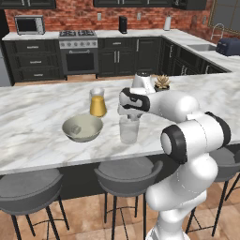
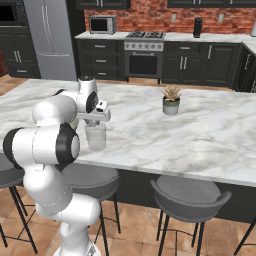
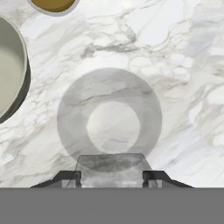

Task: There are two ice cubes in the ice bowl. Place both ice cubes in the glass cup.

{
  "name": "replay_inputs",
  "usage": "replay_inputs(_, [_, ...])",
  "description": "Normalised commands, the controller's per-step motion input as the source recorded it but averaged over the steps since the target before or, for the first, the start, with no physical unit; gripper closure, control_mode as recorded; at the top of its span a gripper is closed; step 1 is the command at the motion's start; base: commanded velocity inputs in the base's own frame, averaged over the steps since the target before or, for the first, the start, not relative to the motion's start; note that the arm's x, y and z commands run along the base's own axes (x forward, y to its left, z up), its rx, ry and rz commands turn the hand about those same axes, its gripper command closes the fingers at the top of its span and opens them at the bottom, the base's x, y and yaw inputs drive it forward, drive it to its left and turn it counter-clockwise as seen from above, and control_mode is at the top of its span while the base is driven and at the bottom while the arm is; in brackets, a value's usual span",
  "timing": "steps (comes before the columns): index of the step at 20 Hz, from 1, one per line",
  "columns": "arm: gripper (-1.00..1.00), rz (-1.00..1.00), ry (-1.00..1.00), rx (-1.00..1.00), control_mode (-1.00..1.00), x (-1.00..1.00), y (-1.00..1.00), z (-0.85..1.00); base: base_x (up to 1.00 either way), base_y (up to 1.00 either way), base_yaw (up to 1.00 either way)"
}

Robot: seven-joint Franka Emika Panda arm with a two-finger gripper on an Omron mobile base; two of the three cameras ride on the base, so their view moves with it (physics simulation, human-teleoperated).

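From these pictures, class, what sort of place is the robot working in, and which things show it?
A home-style kitchen, rendered. A stove with oven and a microwave stand against the brick back wall, a sink is set in the side counter, and stools line the marble island.

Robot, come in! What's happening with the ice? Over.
Hand over the cup, gripping an ice cube. Other cube in the bowl. Nothing in the way. Over.
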Motion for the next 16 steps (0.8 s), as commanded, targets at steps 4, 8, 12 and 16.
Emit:
replay_inputs(4, [1.00,0.00,0.00,0.00,-1.00,0.17,0.00,-0.01,0.00,0.00,0.00])
replay_inputs(8, [1.00,0.00,0.00,0.00,-1.00,0.20,0.00,-0.02,0.00,0.00,0.00])
replay_inputs(12, [1.00,0.00,0.00,0.00,-1.00,0.15,0.00,-0.09,0.00,0.00,0.00])
replay_inputs(16, [1.00,0.00,0.00,0.00,-1.00,0.06,0.00,-0.17,0.00,0.00,0.00])
